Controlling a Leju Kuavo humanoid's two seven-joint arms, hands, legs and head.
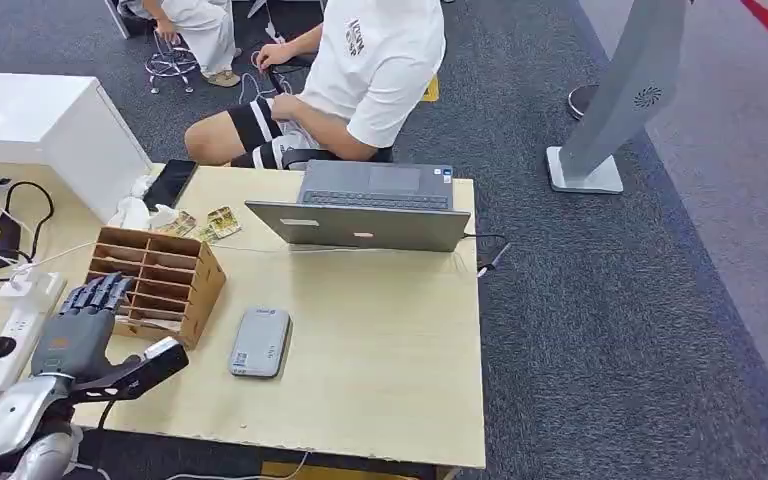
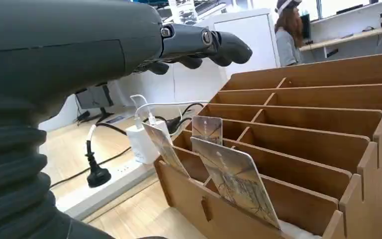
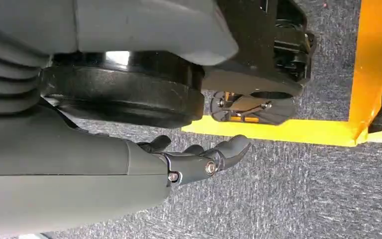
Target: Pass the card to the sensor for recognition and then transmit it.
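Observation:
A wooden slotted card rack (image 1: 165, 280) stands at the table's left. Three cards stand in its near slots: a large one (image 2: 235, 180), one behind it (image 2: 207, 130) and a tilted one (image 2: 162, 145). My left hand (image 1: 82, 318) hovers just left of the rack, its fingers (image 2: 199, 46) stretched out above the slots and holding nothing. The grey card sensor (image 1: 260, 342) lies flat on the table right of the rack. My right hand (image 3: 195, 160) hangs beside my body above the carpet, fingers loosely apart, with nothing in them.
An open laptop (image 1: 370, 208) sits at the table's far edge, with a person (image 1: 350, 80) seated behind it. A white power strip (image 1: 15, 330) with cables lies left of my hand. A black phone (image 1: 170, 183) and a white cabinet (image 1: 45, 125) are at the back left.

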